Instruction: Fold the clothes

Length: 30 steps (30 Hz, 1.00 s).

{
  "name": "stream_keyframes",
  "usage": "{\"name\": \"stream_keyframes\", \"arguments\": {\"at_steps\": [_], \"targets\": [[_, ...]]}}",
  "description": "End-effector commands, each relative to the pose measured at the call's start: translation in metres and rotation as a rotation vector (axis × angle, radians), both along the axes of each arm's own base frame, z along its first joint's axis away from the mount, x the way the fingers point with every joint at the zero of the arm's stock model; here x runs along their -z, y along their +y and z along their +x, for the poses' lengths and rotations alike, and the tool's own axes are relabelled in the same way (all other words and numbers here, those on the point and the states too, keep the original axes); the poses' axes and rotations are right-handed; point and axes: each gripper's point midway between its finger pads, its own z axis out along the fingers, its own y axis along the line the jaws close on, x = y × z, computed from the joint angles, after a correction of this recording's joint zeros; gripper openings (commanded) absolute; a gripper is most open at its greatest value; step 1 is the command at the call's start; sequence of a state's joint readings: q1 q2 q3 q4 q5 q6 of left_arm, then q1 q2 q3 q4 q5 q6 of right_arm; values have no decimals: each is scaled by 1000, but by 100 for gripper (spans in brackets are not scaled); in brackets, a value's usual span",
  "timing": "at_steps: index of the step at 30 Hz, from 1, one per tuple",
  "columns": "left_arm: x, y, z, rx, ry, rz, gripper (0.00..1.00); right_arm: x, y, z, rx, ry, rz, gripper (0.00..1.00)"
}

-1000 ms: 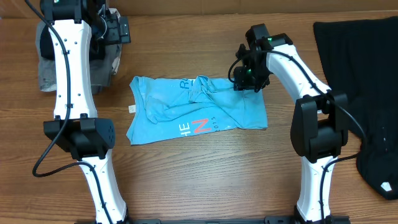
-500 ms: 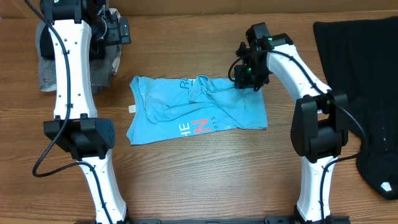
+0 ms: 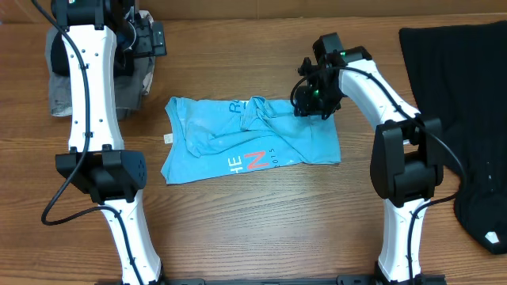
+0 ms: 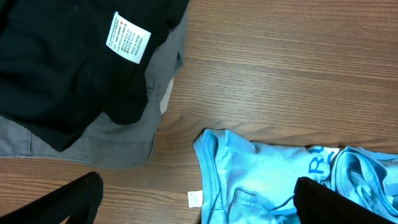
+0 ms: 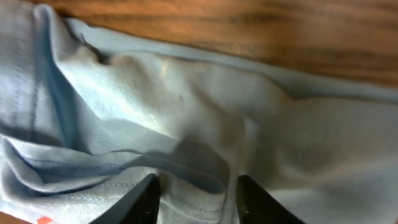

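- Wood-grain counter (image 3: 238,229) under me, brown planks running left to right, matte with no glare.
- Along the far edge, a paler tan strip (image 3: 238,6); I can't tell what it is.
- The light blue T-shirt (image 3: 230,142) lies mid-counter between my two arms, roughly flat, its top edge rumpled into folds.
- Red "N" with white lettering (image 3: 253,162) faces up near its front edge.
- My right hand (image 3: 307,101) is down on the shirt's far right corner.
- From the right wrist, both fingers (image 5: 146,198) are still apart over the pale blue cloth, closing but not yet pinching it. So this hand is not yet gripping the shirt.
- Bare wood shows just beyond the shirt's hem there.
- My left hand (image 3: 154,37) is up at the far left of the counter, apart from the shirt.
- From the left wrist, its fingers (image 4: 68,199) sit at the two bottom corners, spread wide with nothing between them. The hand is open.
- Below that hand there's a pile: a black garment (image 4: 62,62) on top of a grey garment (image 4: 124,146).
- A white care label (image 4: 127,37) on the black one faces up.
- The pile lies near the shirt's left end, with a strip of bare wood between them.
- A small white tag (image 4: 195,199) sticks out from the shirt's left edge.
- Far right, a big black cloth (image 3: 463,103) spreads over the counter and runs out of view, well apart from the shirt.
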<state>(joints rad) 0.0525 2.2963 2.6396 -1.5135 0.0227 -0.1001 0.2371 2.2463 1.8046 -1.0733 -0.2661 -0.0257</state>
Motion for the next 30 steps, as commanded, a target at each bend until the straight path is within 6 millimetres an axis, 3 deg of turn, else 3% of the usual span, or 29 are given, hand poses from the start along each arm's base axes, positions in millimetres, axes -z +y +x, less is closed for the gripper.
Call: {"name": "stream_keyframes", "arguments": {"at_steps": [1,9,11,14,20,30], "targets": [[-14,0,-1,9,-34,10,100,-4,2,0,-5,-8,18,38],[-15,0,0,9,-41,10,100,-11,3,4,-7,-21,22,17],[-15,1,2,9,-48,11,100,-19,4,3,-8,-14,32,4],[-15,1,2,9,-49,11,100,-27,10,-6,-23,7,41,4],[-15,1,2,9,-49,11,100,-45,52,-39,-147,56,127,4],[-15,0,1,9,-45,10,100,-45,132,-113,-375,131,80,4]]}}
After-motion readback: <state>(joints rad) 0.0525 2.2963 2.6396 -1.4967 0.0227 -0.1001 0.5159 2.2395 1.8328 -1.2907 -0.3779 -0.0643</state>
